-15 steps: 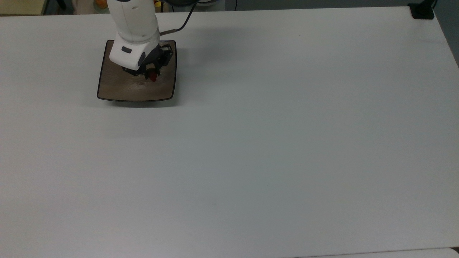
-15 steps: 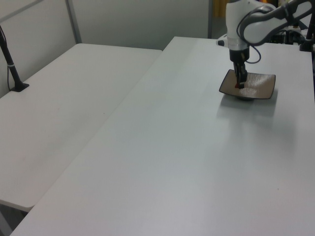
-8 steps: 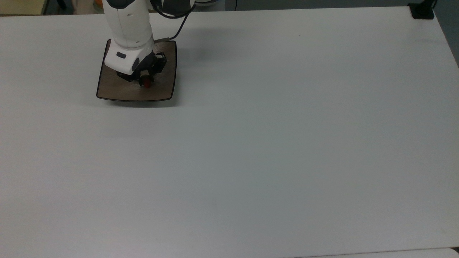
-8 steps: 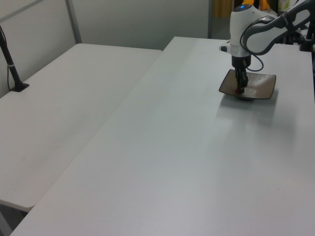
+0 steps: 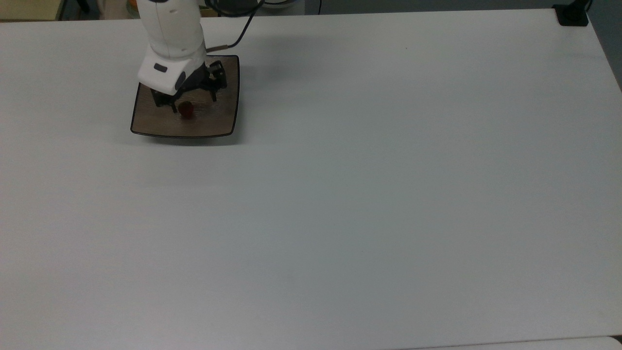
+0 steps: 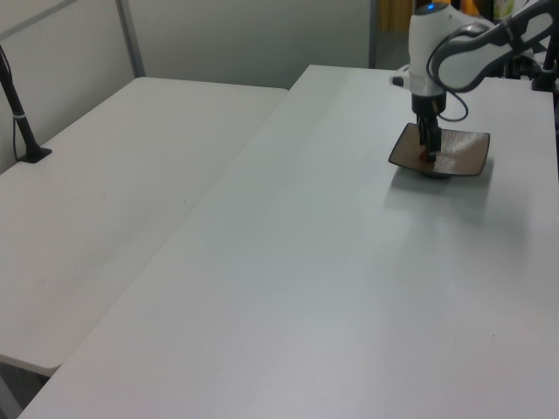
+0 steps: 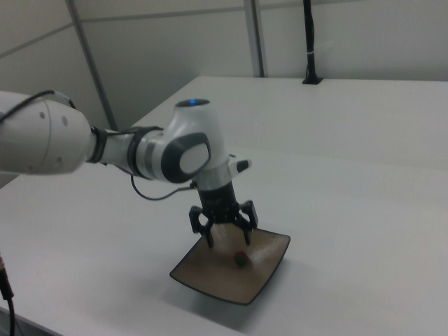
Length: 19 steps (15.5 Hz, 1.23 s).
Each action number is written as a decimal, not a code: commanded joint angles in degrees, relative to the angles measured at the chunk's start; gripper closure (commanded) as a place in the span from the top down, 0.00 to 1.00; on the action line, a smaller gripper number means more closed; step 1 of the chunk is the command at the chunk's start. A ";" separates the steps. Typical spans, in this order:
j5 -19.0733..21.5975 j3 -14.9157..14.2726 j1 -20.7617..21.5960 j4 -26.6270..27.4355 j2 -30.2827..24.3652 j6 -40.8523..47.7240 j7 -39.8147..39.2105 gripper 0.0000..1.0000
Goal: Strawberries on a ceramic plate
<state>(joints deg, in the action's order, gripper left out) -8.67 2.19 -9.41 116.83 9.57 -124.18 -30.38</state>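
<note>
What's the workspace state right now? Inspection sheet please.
Surface: white table, bare apart from the plate.
Job's things: strawberry lies on the ceramic plate, free of the fingers.
Clutter: nothing seen.
Grippers: gripper open, just above the plate, fingers spread either side of the strawberry.
Cables: black cable runs from the arm off the table's far edge in the top view.
Surroundings: second white table, black post, wall panels.

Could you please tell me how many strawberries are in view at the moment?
1. The strawberry lies on the ceramic plate, just below the open gripper, which no longer holds it. Another could be hidden under the arm, but none is visible.
</note>
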 commanded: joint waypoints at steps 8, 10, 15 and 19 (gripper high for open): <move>5.04 0.18 8.17 -22.68 -7.63 26.17 15.60 1.00; 9.00 0.44 8.35 -25.06 -8.33 28.46 18.24 1.00; 12.80 0.44 11.50 -24.46 -9.48 28.82 23.79 1.00; 12.71 -0.26 12.48 -23.31 -9.57 28.20 23.79 1.00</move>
<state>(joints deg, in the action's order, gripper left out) 3.29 2.99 2.14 92.54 0.56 -96.52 -7.54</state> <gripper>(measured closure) 0.000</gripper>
